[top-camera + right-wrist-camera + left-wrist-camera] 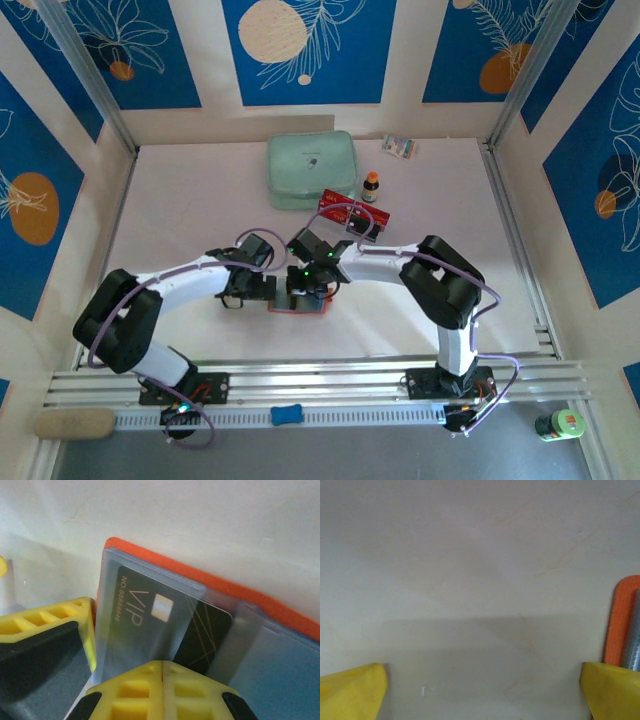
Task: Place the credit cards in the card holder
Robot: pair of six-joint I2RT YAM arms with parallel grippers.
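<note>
The orange card holder (210, 580) lies open on the table, its clear inner pockets facing up. A black credit card (150, 615) marked VIP sits partly inside a clear pocket, one corner sticking out. My right gripper (162, 666) is shut, its fingertips pressed together at the card's near edge; the card's clear pocket is pinched between them. My left gripper (482, 695) is open over bare table, its right fingertip (610, 690) at the holder's orange edge (620, 625). From above, both grippers meet at the holder (298, 306). More red and black credit cards (352, 212) lie behind.
A mint-green zipped pouch (311, 170) lies at the back centre, with a small dark bottle (371, 186) and a small packet (400, 146) to its right. A green-capped bottle (560, 423) stands off the table at the front right. White-framed blue panels enclose the table.
</note>
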